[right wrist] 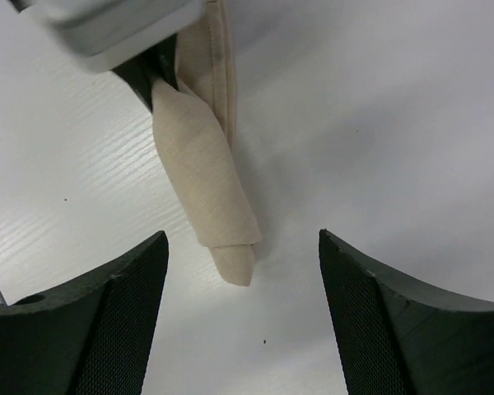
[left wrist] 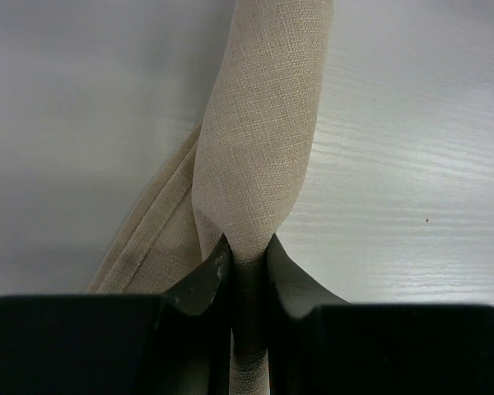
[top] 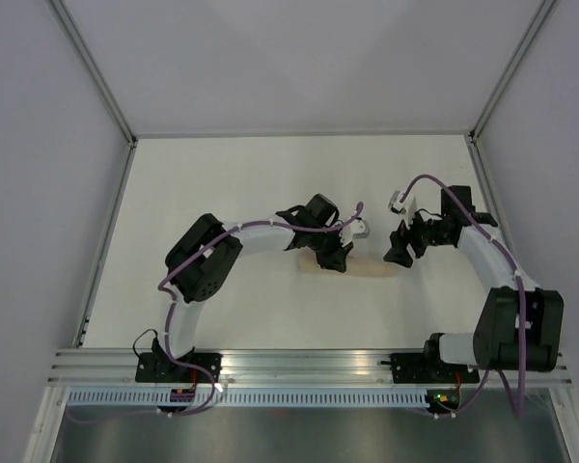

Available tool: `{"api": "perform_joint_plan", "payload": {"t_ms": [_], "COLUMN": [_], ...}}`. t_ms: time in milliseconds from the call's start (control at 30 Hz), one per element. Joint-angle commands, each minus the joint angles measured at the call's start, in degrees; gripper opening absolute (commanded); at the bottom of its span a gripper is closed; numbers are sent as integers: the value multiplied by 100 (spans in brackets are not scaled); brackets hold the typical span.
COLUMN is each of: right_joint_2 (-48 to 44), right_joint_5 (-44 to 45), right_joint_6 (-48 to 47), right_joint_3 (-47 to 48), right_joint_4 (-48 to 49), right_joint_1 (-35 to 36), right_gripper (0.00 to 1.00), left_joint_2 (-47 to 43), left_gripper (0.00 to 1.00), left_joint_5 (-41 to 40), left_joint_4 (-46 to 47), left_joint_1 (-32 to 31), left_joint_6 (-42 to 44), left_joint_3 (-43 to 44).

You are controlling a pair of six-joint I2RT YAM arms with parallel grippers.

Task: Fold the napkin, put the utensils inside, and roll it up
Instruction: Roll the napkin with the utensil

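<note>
The tan napkin [top: 367, 267] lies rolled into a slim tube on the white table. My left gripper [top: 330, 258] is shut on the tube a little left of its middle; in the left wrist view the cloth [left wrist: 259, 148] runs away from the pinching jaws [left wrist: 247, 243]. A loose hemmed edge [left wrist: 152, 226] trails beside the roll. My right gripper [top: 399, 253] stands open just off the tube's right end. In the right wrist view the roll's tip [right wrist: 235, 265] lies between the spread fingers [right wrist: 241, 234], touching neither. The utensils are hidden from every view.
White walls close in the table [top: 222, 183] at the back and on both sides. An aluminium rail [top: 299, 362] with both arm bases runs along the near edge. The left gripper's pale body [right wrist: 107, 25] shows at the top of the right wrist view.
</note>
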Motion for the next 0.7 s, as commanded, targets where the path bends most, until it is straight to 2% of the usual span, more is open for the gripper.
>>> {"api": "perform_joint_plan", "payload": {"t_ms": [0,100,233,367,667], "right_joint_2": [-860,-1475,-1854,-1758,-1161], "right_joint_5": [203,932,1732,2452,3385], "right_joint_6": [-178,-64,-19,-133,-134], "right_joint_3": [-767,-1470,-2000,-2246,-2572], "right_joint_4": [1115,1992,2487,2777,3567], "right_joint_1": [349,1034,1922,2642,3469], "right_gripper": [79,80,82,81,79], "left_joint_2": [601,812,1120,1375,1622], "left_gripper": [13,14,17,18,25], "left_joint_5": [530,758,969,1066,1190], "left_joint_4": [-1214,-1583,-2032,-2392,-2745], "left_joint_1": [98,151,195,230,265], "left_joint_6": [-281,-290,-281,-272,-237], "left_joint_3": [131,474,1001,1388,1846]}}
